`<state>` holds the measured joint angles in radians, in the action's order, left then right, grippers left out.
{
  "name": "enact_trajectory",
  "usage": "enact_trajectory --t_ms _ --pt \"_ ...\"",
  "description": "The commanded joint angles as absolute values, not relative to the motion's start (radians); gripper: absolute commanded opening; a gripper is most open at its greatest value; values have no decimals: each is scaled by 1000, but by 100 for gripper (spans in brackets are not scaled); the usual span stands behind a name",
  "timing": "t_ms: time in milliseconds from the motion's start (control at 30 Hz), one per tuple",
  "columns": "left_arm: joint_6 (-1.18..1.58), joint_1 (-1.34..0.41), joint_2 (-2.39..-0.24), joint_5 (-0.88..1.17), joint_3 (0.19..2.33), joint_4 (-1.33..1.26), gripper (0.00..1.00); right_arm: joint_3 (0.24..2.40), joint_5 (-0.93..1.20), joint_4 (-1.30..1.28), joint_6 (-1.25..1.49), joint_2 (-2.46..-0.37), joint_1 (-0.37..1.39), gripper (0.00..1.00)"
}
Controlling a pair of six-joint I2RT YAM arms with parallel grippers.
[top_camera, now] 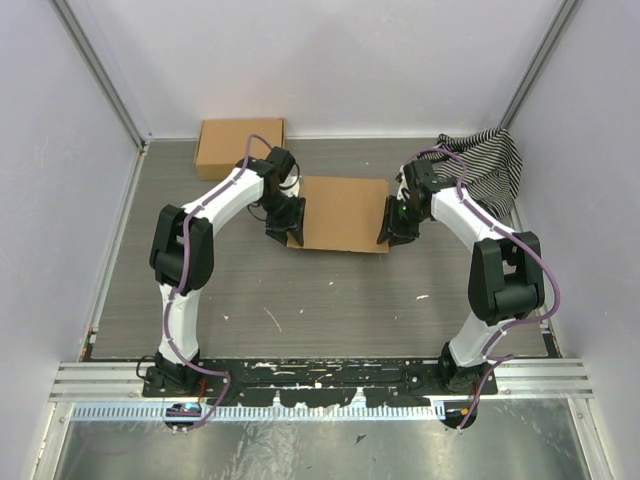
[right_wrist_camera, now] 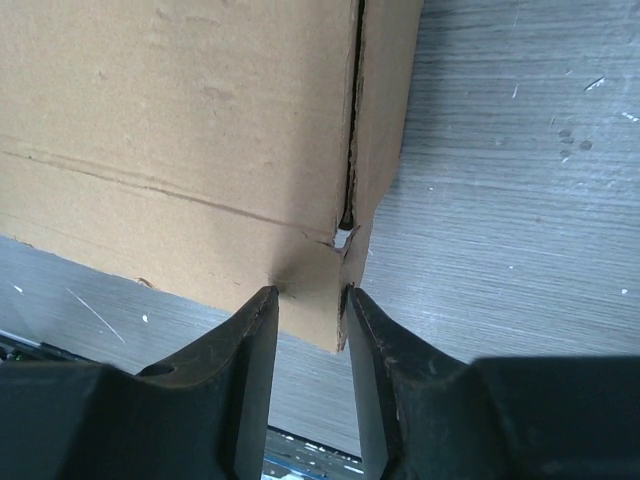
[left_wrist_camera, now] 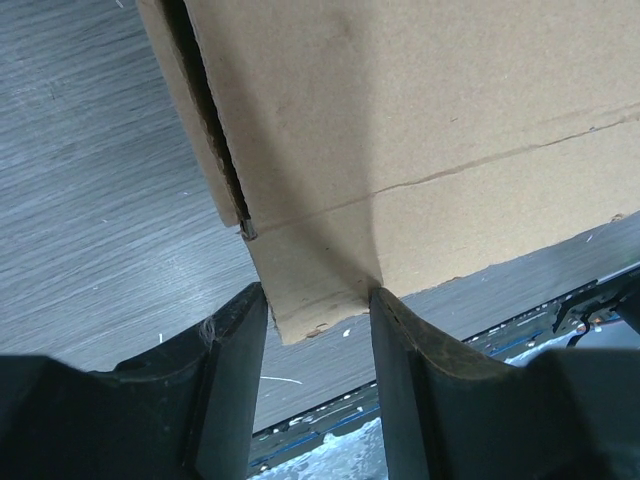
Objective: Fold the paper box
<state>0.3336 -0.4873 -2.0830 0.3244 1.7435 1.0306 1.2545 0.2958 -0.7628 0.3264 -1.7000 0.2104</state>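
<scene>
As paper box lies between, left gripper, right gripper, each part open at a corner

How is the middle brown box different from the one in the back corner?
The wide brown cardboard box in the middle looks bigger than the compact brown cardboard box at the back wall. The left gripper and right gripper are part open at the middle box's near corners; nothing touches the back box. Both are plain brown.
</scene>
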Motion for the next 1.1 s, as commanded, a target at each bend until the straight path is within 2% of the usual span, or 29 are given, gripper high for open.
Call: enact_trajectory --t_ms 0,400,767,933,1067 --pt "317 -491 -2099 304 1779 1033 52 1261 269 -704 317 -1697 217 39" --pt "327 -488 -2102 287 1780 995 52 1158 243 -528 343 -1707 217 39" --pt "321 -489 -2107 187 1700 917 49 1124 162 -497 346 -1704 218 38" --pt "333 -489 -2096 75 1666 880 38 1110 108 -472 355 -1683 217 38" --pt "352 -489 -1941 17 1623 830 37 1100 64 -468 340 -1586 216 38"
